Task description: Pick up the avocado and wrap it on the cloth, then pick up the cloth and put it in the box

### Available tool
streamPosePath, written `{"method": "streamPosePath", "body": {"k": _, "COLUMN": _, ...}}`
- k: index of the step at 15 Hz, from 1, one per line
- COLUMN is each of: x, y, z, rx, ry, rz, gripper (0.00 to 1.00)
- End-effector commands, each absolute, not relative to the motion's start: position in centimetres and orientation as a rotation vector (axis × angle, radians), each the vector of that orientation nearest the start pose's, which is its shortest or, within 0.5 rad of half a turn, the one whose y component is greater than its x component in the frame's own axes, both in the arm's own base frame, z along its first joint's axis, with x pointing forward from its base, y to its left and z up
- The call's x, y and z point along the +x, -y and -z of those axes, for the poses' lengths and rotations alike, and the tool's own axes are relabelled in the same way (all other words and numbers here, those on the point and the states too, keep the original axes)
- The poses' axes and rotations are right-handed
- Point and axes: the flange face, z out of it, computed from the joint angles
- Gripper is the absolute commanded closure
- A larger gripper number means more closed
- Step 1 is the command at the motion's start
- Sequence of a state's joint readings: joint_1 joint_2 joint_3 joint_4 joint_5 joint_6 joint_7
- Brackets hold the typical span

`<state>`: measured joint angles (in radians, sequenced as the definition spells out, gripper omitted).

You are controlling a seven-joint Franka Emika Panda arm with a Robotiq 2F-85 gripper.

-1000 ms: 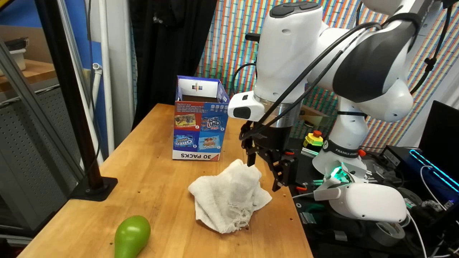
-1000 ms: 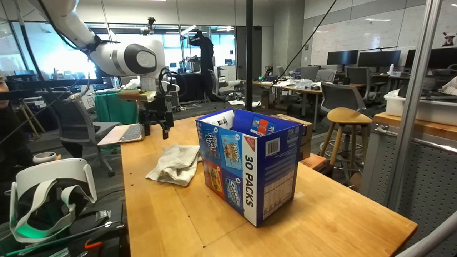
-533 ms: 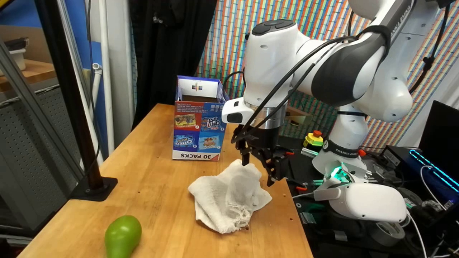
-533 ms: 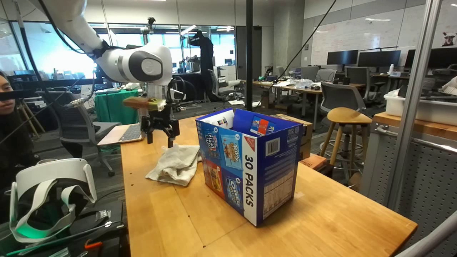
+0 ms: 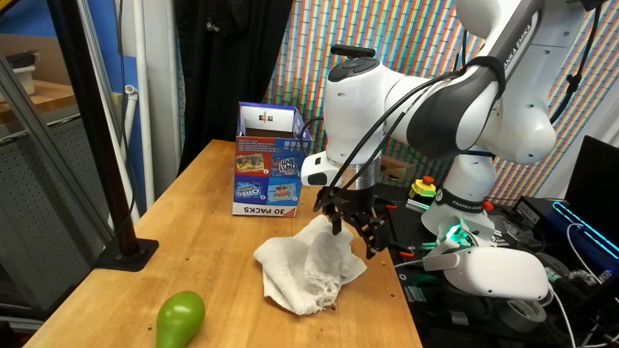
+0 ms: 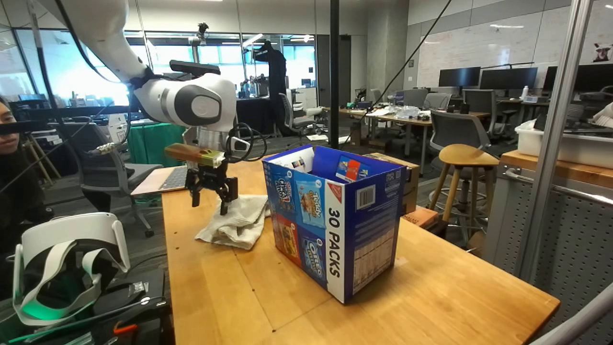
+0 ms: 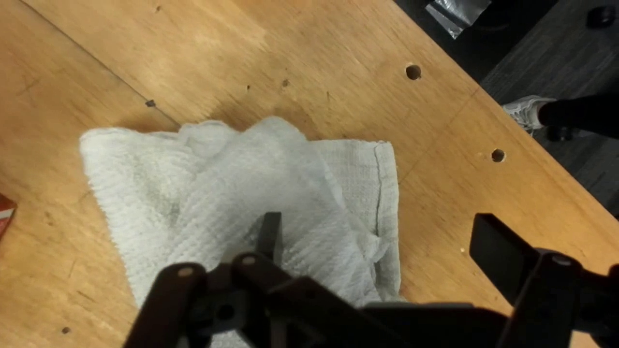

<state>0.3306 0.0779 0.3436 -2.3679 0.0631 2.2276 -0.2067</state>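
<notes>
Grey chairs (image 6: 455, 128) are seen behind a wooden table (image 5: 213, 275); near its robot-side edge a rumpled white cloth (image 5: 295, 266) is spread, toward the opposite edge a green pear-shaped avocado (image 5: 180, 316), toward one end a blue cardboard box (image 5: 271, 179); the white arm (image 5: 355, 111) is bent downward, its black claw (image 5: 353, 244) spread wide, partly over the cloth.

Box (image 6: 335, 225): "30 PACKS" legible in both exterior views, running downward on white edge strip (image 6: 335, 242), upside down along lower strip (image 5: 263, 210). Snack pictures (image 6: 309, 203) on box: "Oreo", "Chips Ahoy!", "Teddy" (second word blurred). Barcode (image 6: 366, 197) on box side; fine print near it too small to read. Robot arm (image 5: 435, 116): "ANKA EMIKA" lengthwise, first letters hidden. Base band (image 5: 462, 202): "FRANKA EM", last letters unclear. Whiteboard (image 6: 474, 52): handwriting too faint to read.
</notes>
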Motion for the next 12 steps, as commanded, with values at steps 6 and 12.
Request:
{"method": "streamPosePath", "body": {"k": 6, "x": 37.6, "y": -30.7, "z": -27.4, "rx": -2.911, "ry": 1.32, "rz": -0.231, "gripper": 0.0}}
{"method": "streamPosePath", "body": {"k": 12, "x": 37.5, "y": -31.7, "z": -27.1, "rx": -2.987, "ry": 1.617, "rz": -0.09, "gripper": 0.0}}
